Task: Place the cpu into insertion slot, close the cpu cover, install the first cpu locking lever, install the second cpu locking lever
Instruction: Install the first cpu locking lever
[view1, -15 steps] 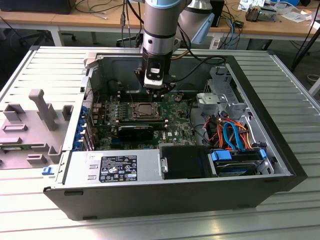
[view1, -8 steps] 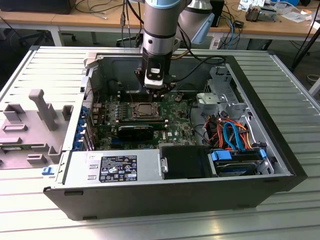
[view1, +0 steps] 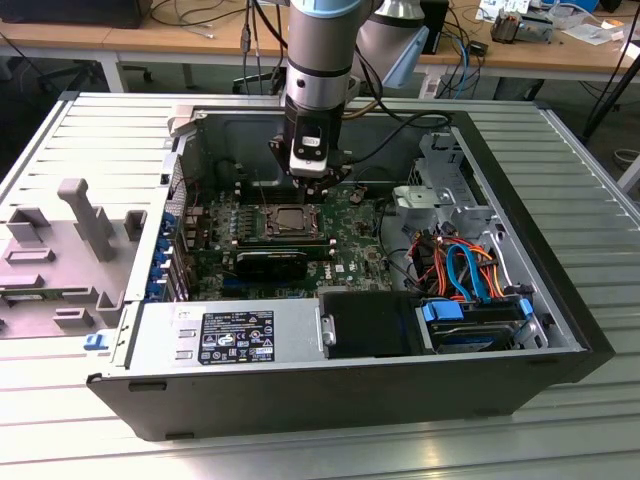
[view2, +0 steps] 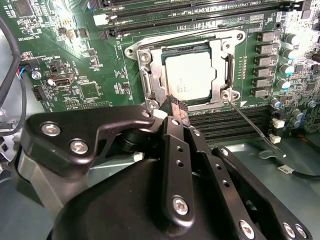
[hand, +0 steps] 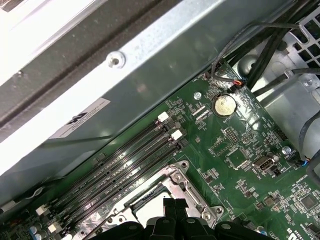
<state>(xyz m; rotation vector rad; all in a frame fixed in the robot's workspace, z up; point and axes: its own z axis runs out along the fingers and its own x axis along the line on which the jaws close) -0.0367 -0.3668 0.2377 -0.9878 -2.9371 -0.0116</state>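
The cpu (view2: 187, 75), a dull silver square, lies flat in the insertion slot (view2: 141, 56) on the green board. The cpu cover (view2: 218, 62) is down around it as a silver frame. One thin locking lever (view2: 250, 125) juts away from the socket's corner over the memory slots. My gripper (view2: 175, 104) is shut with nothing in it, its black tip hovering at the socket's edge beside the cpu. In the first wrist view the gripper (hand: 174, 204) sits over the socket frame (hand: 187, 192). In the exterior view the gripper (view1: 310, 180) hangs just behind the insertion slot (view1: 290, 222).
The open computer case (view1: 540, 250) walls in the board. Long black memory slots (view2: 200, 15) run on both sides of the socket. A black heatsink block (view1: 272, 262), a power supply (view1: 230, 335) and orange and blue cables (view1: 460, 265) lie nearby. A grey fixture (view1: 70, 240) stands at the exterior view's left.
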